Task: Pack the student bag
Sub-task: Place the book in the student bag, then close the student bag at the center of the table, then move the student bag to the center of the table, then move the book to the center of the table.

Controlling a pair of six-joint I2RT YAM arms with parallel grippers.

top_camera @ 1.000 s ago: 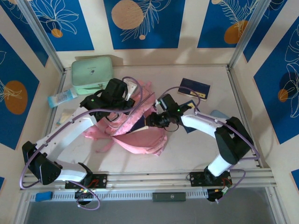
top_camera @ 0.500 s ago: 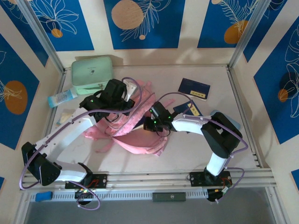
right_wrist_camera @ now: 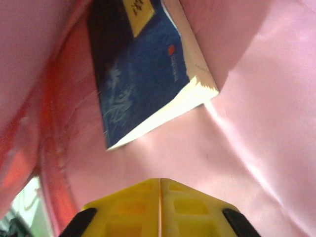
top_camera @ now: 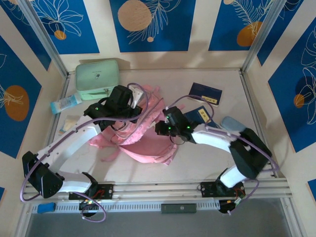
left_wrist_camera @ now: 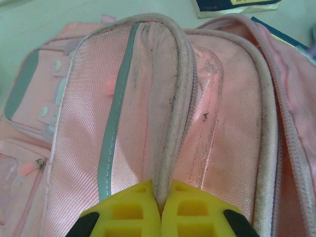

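Note:
The student bag is a soft pink backpack lying open in the middle of the table. My left gripper is at its upper edge, and in the left wrist view the yellow fingers are shut on the bag's grey-pink piped rim. My right gripper reaches into the bag's mouth. Its yellow fingers are pressed together with nothing between them. A blue book lies against the pink lining just beyond them, untouched.
A mint green zip case stands at the back left, with a pale blue tube beside it. A dark blue book lies at the back right, another by my right arm. A light blue object sits behind that arm.
My right arm pushed further left into the bag, then drew back a little, and its jaws have closed. The left gripper has kept its hold on the rim.

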